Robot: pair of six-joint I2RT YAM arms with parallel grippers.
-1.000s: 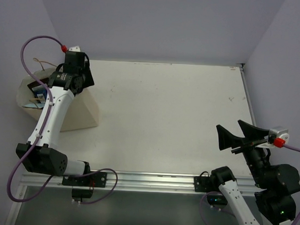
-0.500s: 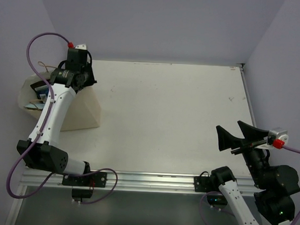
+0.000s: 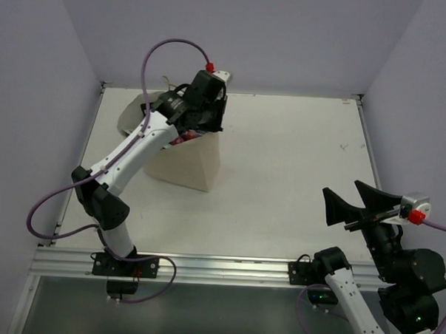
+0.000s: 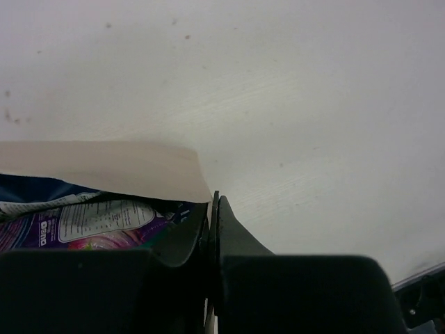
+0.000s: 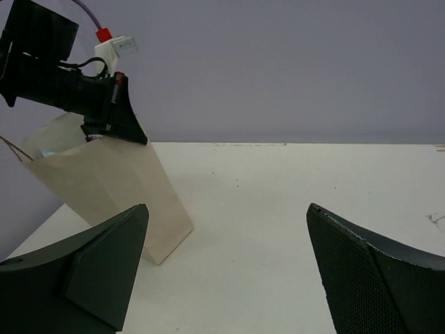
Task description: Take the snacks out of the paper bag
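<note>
The cream paper bag (image 3: pixel 184 165) stands tilted at the table's back left; it also shows in the right wrist view (image 5: pixel 122 184). My left gripper (image 3: pixel 204 126) is shut on the bag's top rim (image 4: pixel 104 167), with the paper edge pinched between the jaws (image 4: pixel 212 212). Inside the bag's mouth I see a magenta-purple snack packet (image 4: pixel 83 226) and part of a blue one (image 4: pixel 31 189); the other snacks are hidden. A bit of magenta shows under the gripper in the top view (image 3: pixel 183 139). My right gripper (image 3: pixel 351 206) is open and empty above the near right of the table (image 5: pixel 227 209).
The white table (image 3: pixel 297 155) has a raised metal rail along its near edge (image 3: pixel 218 267). Lilac walls close in the back and both sides. A thin string handle (image 3: pixel 167 82) sticks up behind the bag.
My left arm has swung to the right with the bag's rim in its jaws, and the bag has moved from the far left edge onto the table. The right arm has not moved.
</note>
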